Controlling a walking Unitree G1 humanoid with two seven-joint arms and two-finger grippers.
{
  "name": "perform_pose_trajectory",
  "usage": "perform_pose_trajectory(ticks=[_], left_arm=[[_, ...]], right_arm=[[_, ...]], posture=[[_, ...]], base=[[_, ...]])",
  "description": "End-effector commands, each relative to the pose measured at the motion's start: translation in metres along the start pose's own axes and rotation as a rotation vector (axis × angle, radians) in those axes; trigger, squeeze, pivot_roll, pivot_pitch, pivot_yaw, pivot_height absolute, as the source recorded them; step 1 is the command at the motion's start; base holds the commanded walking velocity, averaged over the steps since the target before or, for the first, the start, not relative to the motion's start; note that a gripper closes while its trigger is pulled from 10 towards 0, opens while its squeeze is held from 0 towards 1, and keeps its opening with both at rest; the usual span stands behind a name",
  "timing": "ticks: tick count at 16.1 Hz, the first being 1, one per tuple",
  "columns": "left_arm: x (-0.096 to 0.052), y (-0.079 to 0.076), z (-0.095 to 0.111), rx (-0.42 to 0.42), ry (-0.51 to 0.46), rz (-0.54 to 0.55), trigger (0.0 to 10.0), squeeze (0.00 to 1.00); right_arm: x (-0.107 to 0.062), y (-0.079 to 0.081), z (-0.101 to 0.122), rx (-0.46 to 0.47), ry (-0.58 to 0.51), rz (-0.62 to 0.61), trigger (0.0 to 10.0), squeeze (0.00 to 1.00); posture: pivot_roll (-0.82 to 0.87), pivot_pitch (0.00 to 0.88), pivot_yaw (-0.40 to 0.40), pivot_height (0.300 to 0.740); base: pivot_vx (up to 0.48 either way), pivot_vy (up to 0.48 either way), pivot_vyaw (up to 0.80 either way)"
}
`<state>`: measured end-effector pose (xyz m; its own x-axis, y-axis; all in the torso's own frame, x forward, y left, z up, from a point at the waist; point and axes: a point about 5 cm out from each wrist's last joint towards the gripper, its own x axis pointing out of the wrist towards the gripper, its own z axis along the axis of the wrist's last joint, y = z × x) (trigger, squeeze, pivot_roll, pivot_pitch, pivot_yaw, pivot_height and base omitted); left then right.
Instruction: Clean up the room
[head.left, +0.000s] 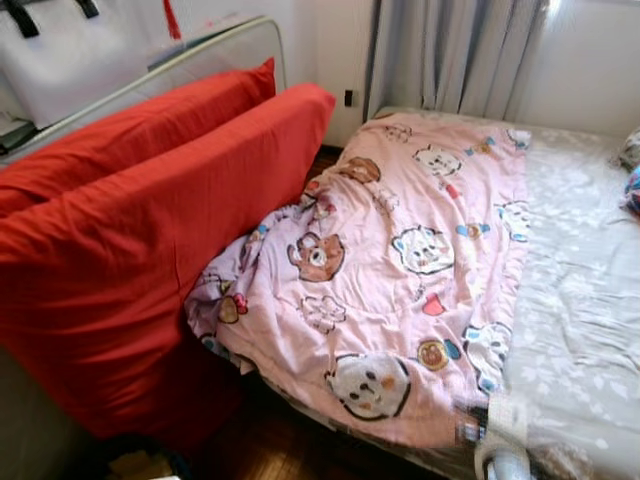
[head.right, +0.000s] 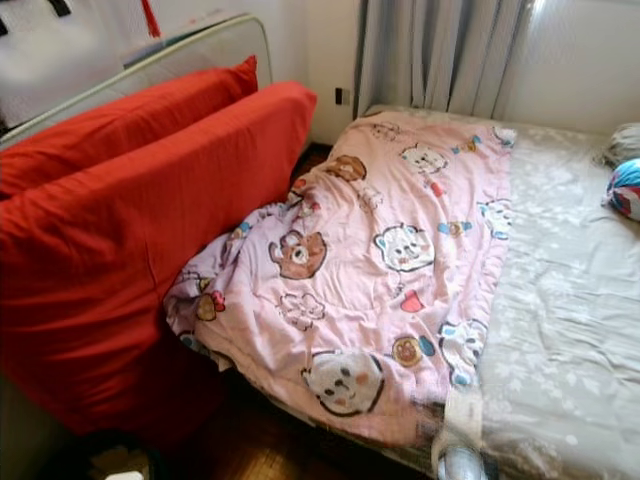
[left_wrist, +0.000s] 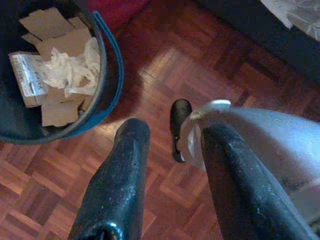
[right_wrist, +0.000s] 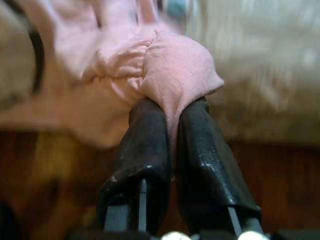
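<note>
**Inspector:** Your right gripper (right_wrist: 170, 107) has its jaws clamped together on a pinch of the pink blanket (head.left: 400, 260), at the corner nearest you on the bed (head.left: 580, 300). The fabric bunches up between the two fingers (right_wrist: 145, 145) in the right wrist view.

**Operator:** And the rest of the blanket?

**Inspector:** It lies away from your jaws, forward and to your left. Its long axis runs up the bed toward the curtain (head.left: 450, 50). The left edge has slid off the mattress and sags against the red cushions (head.left: 150, 230) (the lower fold hangs toward the floor). The grey sheet on your right is bare.

**Operator:** So which way do I pull?

**Inspector:** My judgement: the slack lies to your left, so a draw to the right, across the bed, would lift that hanging edge back onto the mattress. Pulling straight back would only drag the blanket off the foot.

**Operator:** Left arm?

**Inspector:** Your left gripper (left_wrist: 170, 135) hangs low over the parquet floor (left_wrist: 200, 80), jaws apart and holding nothing, near a dark bin (left_wrist: 107, 75) of paper scraps. The right arm is the nearer one; it already has the cloth.
</note>
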<state>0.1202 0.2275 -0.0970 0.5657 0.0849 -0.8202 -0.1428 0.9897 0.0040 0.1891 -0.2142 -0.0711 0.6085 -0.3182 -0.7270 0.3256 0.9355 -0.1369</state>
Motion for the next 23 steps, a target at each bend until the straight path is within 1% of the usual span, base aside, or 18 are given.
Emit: perform_pose_trajectory(ticks=[1, 3, 4, 5, 6, 9, 10, 11, 13, 15, 16, 17, 18, 19, 21, 23], left_arm=[[-0.002, 0.002, -0.005, 0.008, 0.013, 0.005, 10.0, 0.0], [-0.002, 0.001, -0.006, 0.013, 0.016, 0.005, 10.0, 0.0], [-0.001, 0.002, -0.003, 0.016, 0.015, 0.005, 10.0, 0.0], [0.001, 0.002, 0.004, 0.017, 0.008, 0.009, 10.0, 0.0], [0.003, 0.004, 0.008, 0.022, 0.005, 0.013, 10.0, 0.0], [0.003, 0.006, 0.011, 0.026, 0.006, 0.015, 10.0, 0.0], [0.003, 0.006, 0.012, 0.031, 0.004, 0.013, 10.0, 0.0], [0.004, 0.006, 0.013, 0.04, 0.003, 0.009, 10.0, 0.0], [0.005, 0.0, 0.012, 0.039, 0.003, 0.005, 10.0, 0.0], [0.004, -0.002, 0.01, 0.041, 0.008, 0.005, 10.0, 0.0], [0.005, -0.002, 0.01, 0.042, 0.008, 0.005, 10.0, 0.0], [0.005, -0.003, 0.01, 0.043, 0.006, 0.005, 10.0, 0.0], [0.005, -0.004, 0.01, 0.043, 0.004, 0.004, 10.0, 0.0], [0.005, -0.004, 0.01, 0.042, 0.001, 0.003, 10.0, 0.0], [0.005, -0.005, 0.01, 0.043, 0.0, 0.001, 10.0, 0.0], [0.005, -0.005, 0.01, 0.043, 0.0, 0.001, 10.0, 0.0]], right_arm=[[0.0, -0.002, -0.005, -0.003, 0.029, -0.004, 10.0, 0.0], [-0.001, -0.002, -0.01, -0.019, 0.043, 0.019, 10.0, 0.0], [-0.001, -0.004, -0.009, -0.036, 0.023, 0.007, 10.0, 0.0], [0.0, -0.007, 0.001, -0.02, -0.047, -0.021, 10.0, 0.0], [0.0, -0.011, 0.014, -0.013, -0.15, -0.057, 10.0, 0.0], [-0.003, -0.016, 0.029, -0.027, -0.274, -0.095, 10.0, 0.0], [-0.009, -0.018, 0.038, -0.051, -0.39, -0.124, 10.0, 0.0], [-0.015, -0.021, 0.039, -0.067, -0.446, -0.144, 10.0, 0.0], [-0.022, -0.029, 0.03, -0.107, -0.472, -0.197, 10.0, 0.0], [-0.028, -0.031, 0.029, -0.144, -0.515, -0.202, 10.0, 0.0], [-0.03, -0.032, 0.027, -0.145, -0.517, -0.201, 10.0, 0.0], [-0.032, -0.033, 0.025, -0.179, -0.535, -0.199, 10.0, 0.0], [-0.034, -0.033, 0.024, -0.208, -0.554, -0.195, 10.0, 0.0], [-0.039, -0.03, 0.025, -0.28, -0.6, -0.189, 10.0, 0.0], [-0.041, -0.026, 0.021, -0.304, -0.599, -0.177, 10.0, 0.0], [-0.041, -0.026, 0.021, -0.304, -0.599, -0.177, 10.0, 0.0]], posture=[[0.02, 0.033, 0.01, 0.74], [0.02, 0.033, 0.009, 0.74], [0.03, 0.034, 0.009, 0.74], [0.03, 0.036, 0.01, 0.74], [0.02, 0.035, 0.011, 0.74], [0.02, 0.035, 0.012, 0.74], [0.02, 0.032, 0.008, 0.74], [0.02, 0.03, 0.005, 0.74], [0.02, 0.023, 0.003, 0.74], [0.02, 0.023, 0.0, 0.74], [0.02, 0.023, -0.002, 0.74], [0.02, 0.02, -0.005, 0.74], [0.02, 0.02, -0.005, 0.74], [0.02, 0.018, -0.008, 0.74], [0.02, 0.019, -0.009, 0.74], [0.02, 0.019, -0.009, 0.74]], base=[[0.0, 0.0, 0.0], [0.0, 0.0, 0.0], [0.0, 0.0, 0.0], [0.0, 0.0, 0.0], [0.0, 0.0, 0.0], [0.0, 0.0, 0.0], [0.0, 0.0, 0.0], [0.0, 0.0, 0.0], [0.0, 0.0, 0.0], [0.0, 0.0, 0.0], [0.0, 0.0, 0.0], [0.0, 0.0, 0.0], [0.0, 0.0, 0.0], [0.0, 0.0, 0.0], [0.0, 0.0, 0.0], [0.0, 0.0, 0.0]])
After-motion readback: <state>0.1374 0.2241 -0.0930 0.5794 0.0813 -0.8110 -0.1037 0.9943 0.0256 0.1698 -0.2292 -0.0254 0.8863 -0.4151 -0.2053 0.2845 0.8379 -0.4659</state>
